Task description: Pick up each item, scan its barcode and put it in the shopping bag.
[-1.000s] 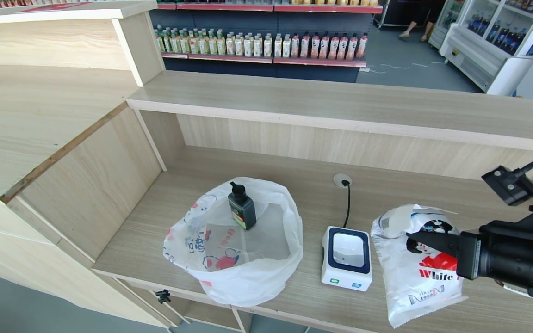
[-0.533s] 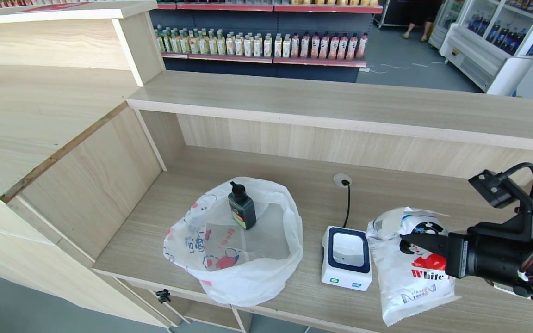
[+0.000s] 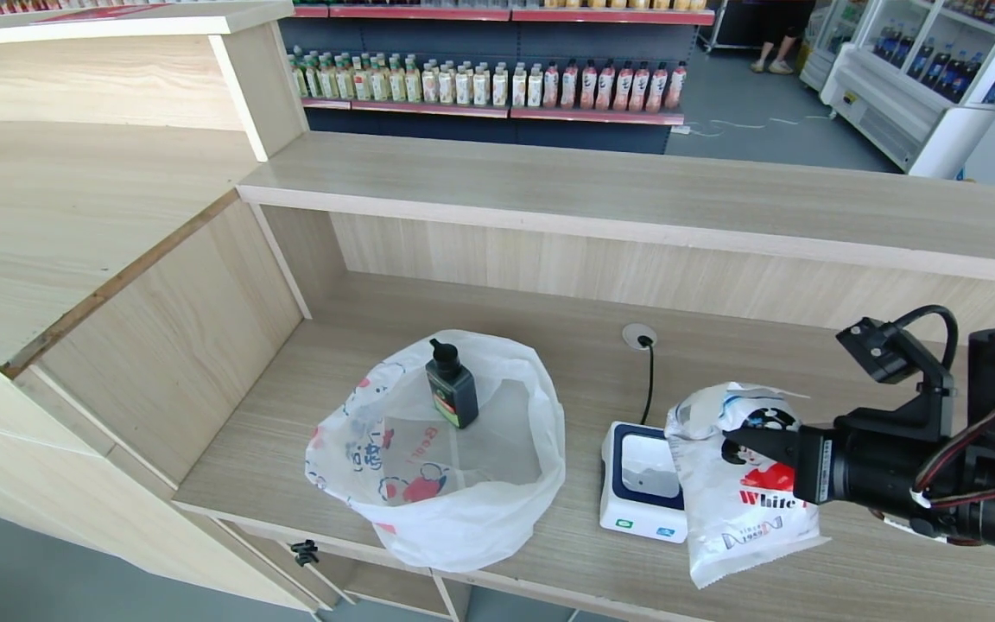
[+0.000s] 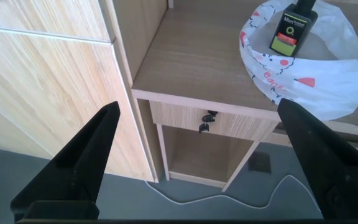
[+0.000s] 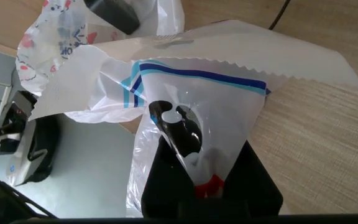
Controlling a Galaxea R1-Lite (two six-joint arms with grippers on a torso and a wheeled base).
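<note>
The pale wood-grain counter (image 3: 584, 371) spreads beneath the right gripper (image 3: 732, 447). Well off to that gripper's left sits an open white plastic shopping bag with red and blue cartoon print (image 3: 463, 518). The gripper is clamped on the upper part of a white crinkly snack packet with red and blue print (image 3: 744, 518), whose edge overlaps the white-and-navy box-shaped barcode scanner (image 3: 636, 471) just left of the gripper. A squat dark bottle with a black cap (image 3: 452, 389) stands inside the bag. The left gripper (image 4: 199, 106), fingers spread wide apart, hangs before the counter's front, the bag ahead of it.
</note>
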